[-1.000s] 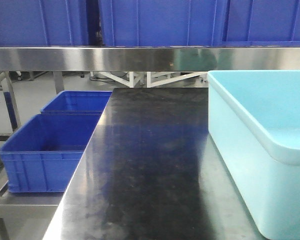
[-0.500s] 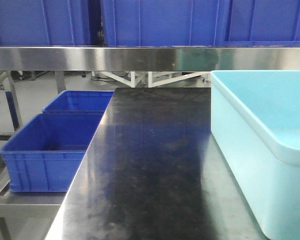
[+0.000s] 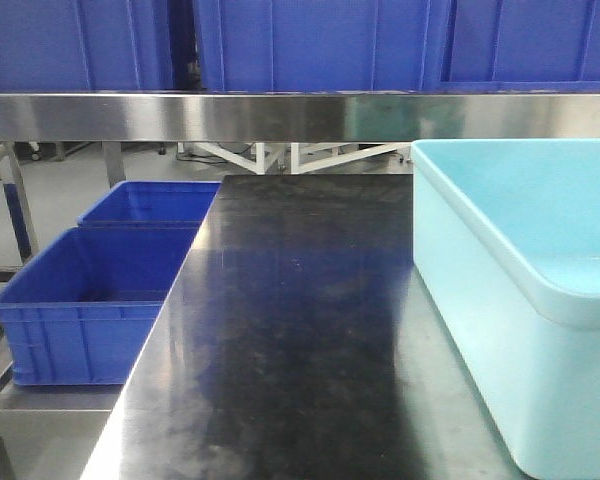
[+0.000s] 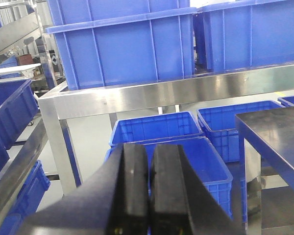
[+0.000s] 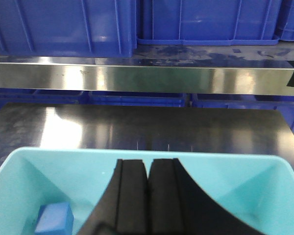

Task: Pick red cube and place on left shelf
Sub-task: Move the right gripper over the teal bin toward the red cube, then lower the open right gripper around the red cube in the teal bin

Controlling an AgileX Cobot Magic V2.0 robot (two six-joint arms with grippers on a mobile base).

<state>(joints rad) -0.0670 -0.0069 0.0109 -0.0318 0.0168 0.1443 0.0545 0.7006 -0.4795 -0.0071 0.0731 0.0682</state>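
Observation:
The red cube shows in none of the views. The left shelf, a steel rack, runs its flat front rail (image 3: 280,115) across the back, with large dark blue crates (image 3: 310,45) on it; the left wrist view shows the same rail (image 4: 186,90) and crates. My left gripper (image 4: 150,147) is shut with nothing between its fingers, hanging over a low blue crate (image 4: 206,161) beside the table. My right gripper (image 5: 148,161) is also shut and empty, above the pale turquoise tub (image 5: 54,159). A blue cube (image 5: 54,219) lies in the tub's left corner.
A black-topped steel table (image 3: 300,330) fills the middle of the front view, with the turquoise tub (image 3: 500,260) on its right side. Two low blue crates (image 3: 90,300) stand left of the table. More blue crates line the rack's left side (image 4: 10,112).
The front view has shifted slightly: the tub and table edge sit a little further left than half a second ago. My right gripper has moved up and sideways; nothing else has visibly moved.

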